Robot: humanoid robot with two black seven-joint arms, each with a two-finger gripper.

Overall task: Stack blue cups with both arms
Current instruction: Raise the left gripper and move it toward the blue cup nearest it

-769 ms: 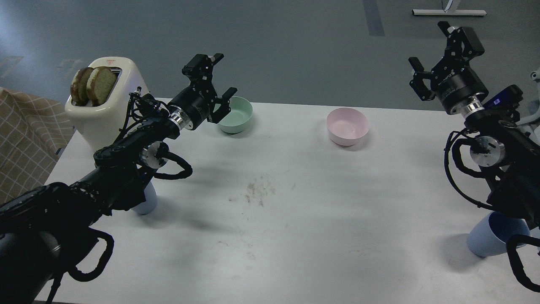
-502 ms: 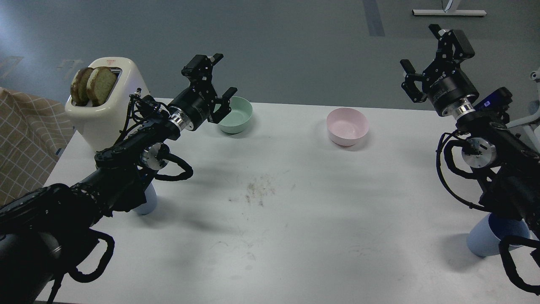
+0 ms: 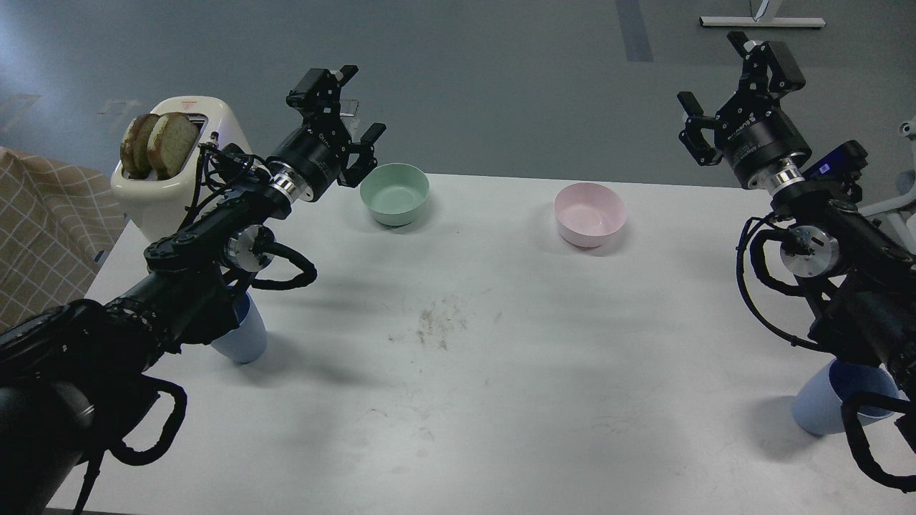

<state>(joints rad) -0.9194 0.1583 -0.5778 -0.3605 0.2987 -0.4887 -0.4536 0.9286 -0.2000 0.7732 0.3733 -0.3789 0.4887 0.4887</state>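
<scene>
Two pale blue cups stand upright on the white table (image 3: 501, 372). One blue cup (image 3: 245, 335) is at the left, half hidden under my left arm. The other blue cup (image 3: 823, 402) is at the right front, partly hidden by my right arm. My left gripper (image 3: 351, 100) is open and empty, raised over the table's far edge just left of the mint-green bowl, far beyond the left cup. My right gripper (image 3: 730, 75) is open and empty, raised high beyond the table's far right, far from the right cup.
A mint-green bowl (image 3: 394, 193) and a pink bowl (image 3: 589, 213) sit near the far edge. A cream toaster (image 3: 179, 168) with bread slices stands at the far left. Dark crumbs (image 3: 436, 325) mark the table's middle. A checked cloth (image 3: 43, 229) lies left of the table.
</scene>
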